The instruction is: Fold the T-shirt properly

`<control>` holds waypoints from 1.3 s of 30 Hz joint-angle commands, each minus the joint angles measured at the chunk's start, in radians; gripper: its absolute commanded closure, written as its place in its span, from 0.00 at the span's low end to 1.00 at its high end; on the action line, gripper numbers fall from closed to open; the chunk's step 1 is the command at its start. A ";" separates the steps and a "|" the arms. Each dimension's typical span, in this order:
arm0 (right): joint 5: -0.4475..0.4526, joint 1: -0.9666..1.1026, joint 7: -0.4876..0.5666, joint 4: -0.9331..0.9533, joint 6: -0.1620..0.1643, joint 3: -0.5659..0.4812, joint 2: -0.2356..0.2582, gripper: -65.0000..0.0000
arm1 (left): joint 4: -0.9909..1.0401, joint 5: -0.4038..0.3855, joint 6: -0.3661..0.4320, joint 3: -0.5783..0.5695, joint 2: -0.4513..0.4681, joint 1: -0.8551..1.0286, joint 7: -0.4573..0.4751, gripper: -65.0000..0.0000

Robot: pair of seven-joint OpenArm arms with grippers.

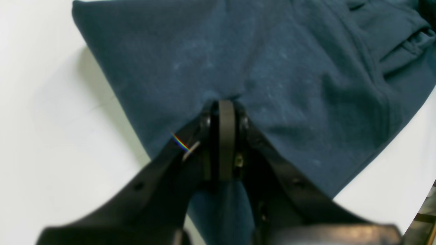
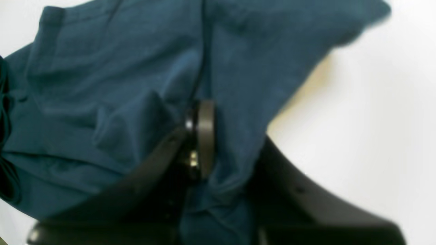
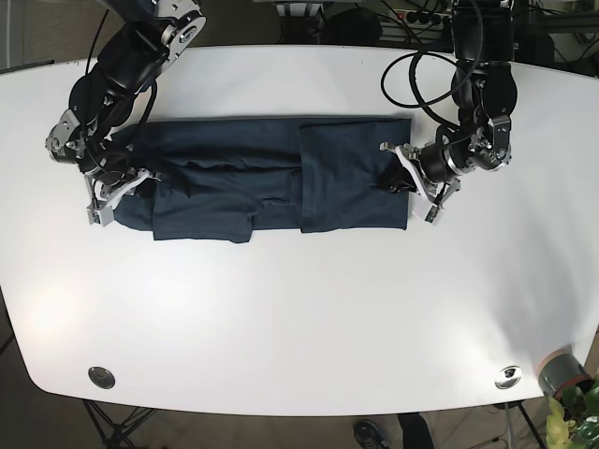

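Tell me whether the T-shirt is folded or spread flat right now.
Partly folded: the T-shirt lies as a long band on the table, layers overlapping mid-length, with the left hand and right hand pinching its ends.

You see the right gripper (image 2: 207,143) closed tight, a bunch of the dark teal T-shirt (image 2: 112,102) pinched between its black fingers (image 2: 204,136). Creased cloth spreads left and up; bare white table (image 2: 374,119) lies right.
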State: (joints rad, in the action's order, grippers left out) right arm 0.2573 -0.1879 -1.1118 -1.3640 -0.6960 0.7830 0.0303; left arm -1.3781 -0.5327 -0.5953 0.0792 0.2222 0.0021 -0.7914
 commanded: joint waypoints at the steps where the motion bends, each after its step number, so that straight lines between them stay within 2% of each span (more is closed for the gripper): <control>1: 0.010 -0.015 0.008 -0.058 -0.002 -0.003 0.024 0.96 | -0.002 0.033 0.011 -0.002 0.006 -0.009 -0.024 0.99; 5: 0.018 0.031 0.006 -0.194 -0.002 -0.013 0.020 0.97 | 0.027 0.035 0.011 -0.022 -0.025 -0.011 -0.023 0.99; 14: 0.020 0.159 -0.020 -0.539 -0.002 -0.176 0.016 0.97 | 0.047 0.035 0.011 -0.048 -0.080 -0.044 -0.023 0.99; 18: 0.020 0.202 -0.060 -0.642 -0.002 -0.225 -0.028 0.97 | 0.047 0.035 0.013 -0.083 -0.088 -0.046 -0.023 0.99; 22: 0.020 0.204 -0.100 -0.659 -0.002 -0.267 -0.086 0.97 | 0.056 0.050 0.013 -0.135 -0.111 -0.077 -0.004 0.99; 27: 0.020 0.192 -0.100 -0.644 -0.002 -0.296 -0.154 0.97 | 0.095 0.089 0.013 -0.157 -0.122 -0.080 -0.001 0.99; 30: 0.020 0.183 -0.100 -0.622 -0.002 -0.360 -0.186 0.97 | 0.121 0.090 0.013 -0.152 -0.154 -0.080 -0.001 0.99; 34: 0.029 0.178 -0.096 -0.616 -0.002 -0.460 -0.187 0.97 | 0.125 0.090 0.013 -0.155 -0.163 -0.080 -0.001 0.99; 39: 0.142 0.178 -0.067 -0.602 -0.002 -0.498 -0.187 0.97 | 0.127 0.090 0.013 -0.157 -0.163 -0.078 -0.001 0.99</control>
State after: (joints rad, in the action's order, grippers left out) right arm 0.3088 0.0067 -1.2312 -1.9648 -0.6971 0.2920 -0.1608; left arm -1.2556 -0.4927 -0.5926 -0.0757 0.0555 -0.0799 -0.7380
